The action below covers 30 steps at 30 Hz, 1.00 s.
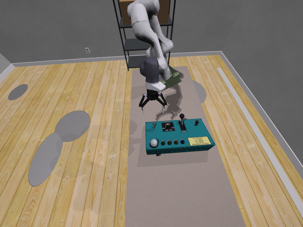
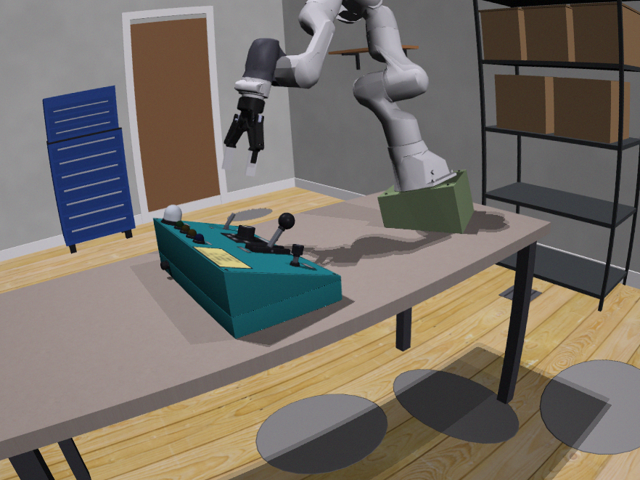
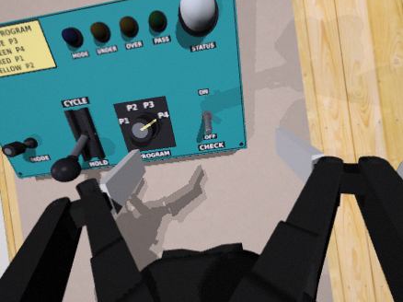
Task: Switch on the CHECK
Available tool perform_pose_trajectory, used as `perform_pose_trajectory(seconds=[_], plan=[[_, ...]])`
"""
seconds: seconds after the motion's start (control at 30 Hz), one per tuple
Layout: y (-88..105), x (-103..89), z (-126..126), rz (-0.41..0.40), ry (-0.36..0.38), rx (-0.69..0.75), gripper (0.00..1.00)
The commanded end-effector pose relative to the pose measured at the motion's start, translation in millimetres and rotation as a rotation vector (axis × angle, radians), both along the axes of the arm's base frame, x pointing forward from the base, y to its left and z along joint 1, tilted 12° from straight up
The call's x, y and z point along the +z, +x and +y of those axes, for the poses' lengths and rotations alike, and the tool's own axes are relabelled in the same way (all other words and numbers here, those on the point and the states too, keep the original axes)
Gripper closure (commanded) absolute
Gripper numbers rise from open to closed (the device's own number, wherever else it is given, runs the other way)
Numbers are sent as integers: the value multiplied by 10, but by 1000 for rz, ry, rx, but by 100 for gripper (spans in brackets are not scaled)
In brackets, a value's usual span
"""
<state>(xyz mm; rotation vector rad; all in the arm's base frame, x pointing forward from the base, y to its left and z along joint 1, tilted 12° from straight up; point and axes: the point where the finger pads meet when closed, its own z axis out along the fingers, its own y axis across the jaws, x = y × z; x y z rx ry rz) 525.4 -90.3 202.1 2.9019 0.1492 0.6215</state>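
Observation:
The teal console (image 1: 174,136) (image 2: 277,287) (image 3: 184,79) stands on the grey table. Its CHECK toggle (image 3: 207,122) (image 1: 153,126) (image 2: 229,220) is a small grey lever at the console's back corner, and it leans toward OFF. My gripper (image 1: 153,110) (image 2: 239,163) (image 3: 206,151) is open and empty. It hangs well above the table, just behind the console's back edge, about in line with the CHECK toggle. It touches nothing.
On the panel are the black-balled CYCLE lever (image 3: 65,168) (image 1: 181,115) (image 2: 286,219), the PROGRAM knob (image 3: 142,132) pointing near P4, the MODE toggle (image 3: 18,147), four dark lamps and the white STATUS dome (image 3: 198,5). The arm's green base (image 2: 427,208) stands behind.

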Motion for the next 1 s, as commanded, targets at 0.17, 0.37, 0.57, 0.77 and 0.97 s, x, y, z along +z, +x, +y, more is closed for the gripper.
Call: perform_pose_trajectory(seconds=[0.17, 0.37, 0.57, 0.77, 0.97], plan=[[12, 8, -1, -5, 8, -12, 56], [12, 8, -1, -5, 8, -12, 56], [12, 8, -1, -5, 8, -12, 56], [12, 8, -1, -5, 8, -12, 56], [12, 8, -1, -5, 8, -12, 56]])
